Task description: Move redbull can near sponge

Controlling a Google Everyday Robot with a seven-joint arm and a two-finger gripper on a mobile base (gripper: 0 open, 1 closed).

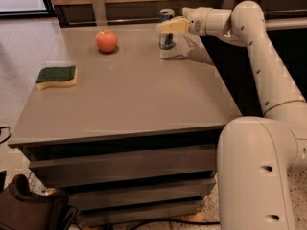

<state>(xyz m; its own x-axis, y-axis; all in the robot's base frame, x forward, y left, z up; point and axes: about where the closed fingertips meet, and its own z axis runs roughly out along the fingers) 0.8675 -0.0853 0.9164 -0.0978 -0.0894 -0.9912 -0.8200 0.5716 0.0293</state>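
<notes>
Arm [261,61] comes up from the big white base [259,176] at the table's [144,99] near corner, rises along the side, then bends at the elbow up top and runs roughly level w/ the table, reaching inward along the far edge. Wrist is straight and the forearm points toward the apple side. The hand [166,27] sits at the far edge, right at the redbull can [166,41], w/ a pale yellowish part crossing the can's upper half. The hand is open, not clamped on the can.

Can stands upright on the table near the back, silver top showing above the hand. Apple [106,40] is near it, also toward the back, not touching. Sponge [57,76] lies flat, green side up, well apart from the can, on the side opposite the arm and closer to the front. Dark bag [29,210] on the floor by the table's near corner.
</notes>
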